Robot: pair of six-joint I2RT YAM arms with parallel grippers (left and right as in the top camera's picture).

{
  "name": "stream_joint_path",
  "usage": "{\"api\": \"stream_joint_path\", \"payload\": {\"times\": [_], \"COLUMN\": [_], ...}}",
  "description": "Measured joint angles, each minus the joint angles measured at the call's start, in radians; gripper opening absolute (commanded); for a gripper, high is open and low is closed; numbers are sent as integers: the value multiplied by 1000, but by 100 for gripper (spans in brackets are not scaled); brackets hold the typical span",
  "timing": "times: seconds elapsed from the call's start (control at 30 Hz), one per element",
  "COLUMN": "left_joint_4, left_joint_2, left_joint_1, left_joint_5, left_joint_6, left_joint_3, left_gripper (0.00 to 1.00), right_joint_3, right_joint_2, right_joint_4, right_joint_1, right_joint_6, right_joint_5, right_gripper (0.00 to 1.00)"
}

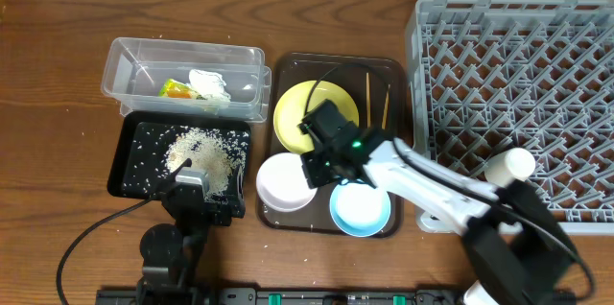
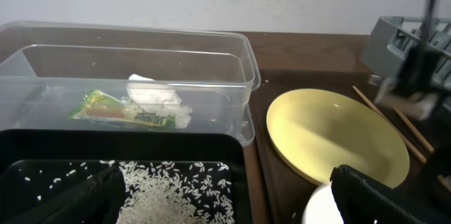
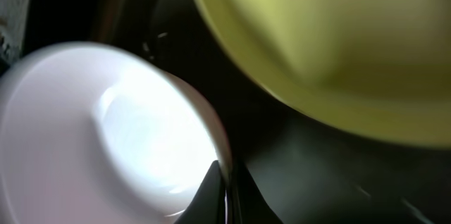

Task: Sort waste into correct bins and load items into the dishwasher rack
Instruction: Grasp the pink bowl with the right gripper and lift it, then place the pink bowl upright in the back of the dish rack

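Overhead: right gripper point(image 1: 321, 166) pinches the rim of the white bowl point(image 1: 281, 188) on the brown serving tray point(image 1: 288, 65). Left gripper point(image 1: 192, 178) is spread wide above the black tray point(image 1: 129, 166) of rice point(image 1: 203, 150). Snack wrapper point(image 2: 123, 111) lies in the clear tub point(image 1: 182, 48) (print unreadable). Dark wooden table point(image 1: 58, 46).

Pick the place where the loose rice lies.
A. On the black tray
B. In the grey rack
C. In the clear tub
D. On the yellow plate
A: the rice lies heaped and scattered on the black tray, while the clear tub holds only the wrapper and the tissue.
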Motion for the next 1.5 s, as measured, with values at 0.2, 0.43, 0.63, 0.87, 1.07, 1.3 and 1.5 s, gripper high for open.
{"api": "stream_joint_path", "payload": {"times": [0.2,0.43,0.63,0.87,1.07,1.3,1.5], "left_joint_4": [0,0,0,0,0,0,0], "left_joint_2": [0,0,0,0,0,0,0], "left_joint_1": [0,0,0,0,0,0,0], "left_joint_5": [0,0,0,0,0,0,0], "left_joint_6": [0,0,0,0,0,0,0], "left_joint_3": [0,0,0,0,0,0,0], "left_gripper": [96,96,96,96,96,96,96], "right_joint_3": [1,1,1,1,2,2,2], "right_joint_2": [-298,-574,-583,-452,-284,-124,-29], "right_joint_4": [-76,-159,-138,99,295,362,338], "right_joint_1": [-118,-293,-420,-566,-631,-652,-644], "right_joint_6": [-28,-48,-54,-158,-355,-559,-662], "right_joint_5": [196,783,1265,1483,1523,1532,1532], "right_gripper": [1,1,1,1,1,1,1]}}
